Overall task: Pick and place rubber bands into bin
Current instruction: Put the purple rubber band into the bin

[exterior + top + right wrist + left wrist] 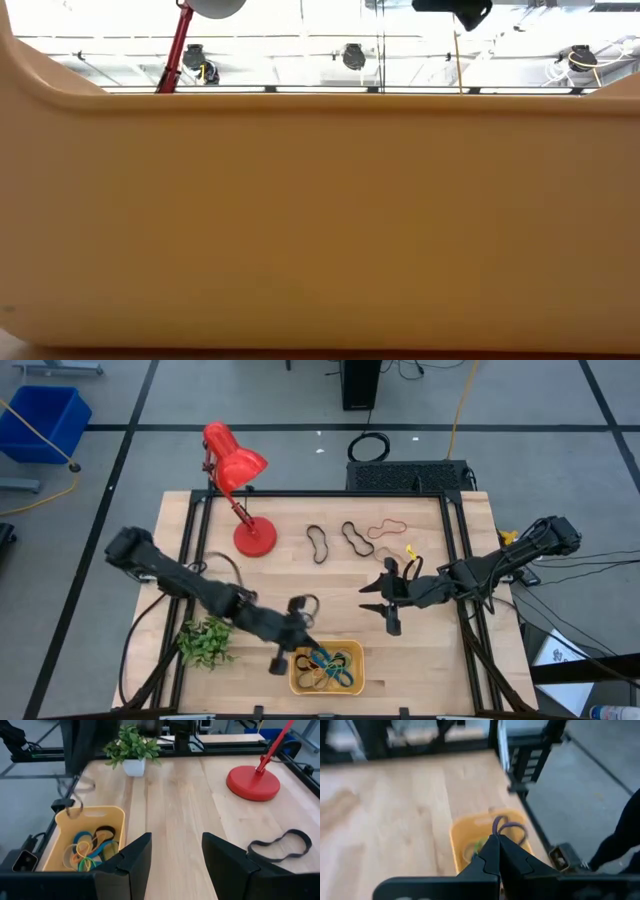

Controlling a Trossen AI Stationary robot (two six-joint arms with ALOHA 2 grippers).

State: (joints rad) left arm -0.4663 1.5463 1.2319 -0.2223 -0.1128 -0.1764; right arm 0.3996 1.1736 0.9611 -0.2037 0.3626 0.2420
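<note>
- Our left gripper (497, 840) hangs over the bin (297, 682), its fingers pinched together on a dark rubber band (506, 826) that loops up from the tips.
- The bin sits at the desk's near edge and already holds several bands (89, 847) in blue, green, tan and black.
- Our right gripper (385, 600) waits with its fingers partly open over the desk's right half.
- 2 black bands (320, 543) and 1 tan-red one (385, 527) lie near the far edge, a yellow one (410, 552) beside them.
- Risk, as we judge it: the floppy loop could cling to a finger on release, or drop across the bin's rim and spill onto the desk.
</note>
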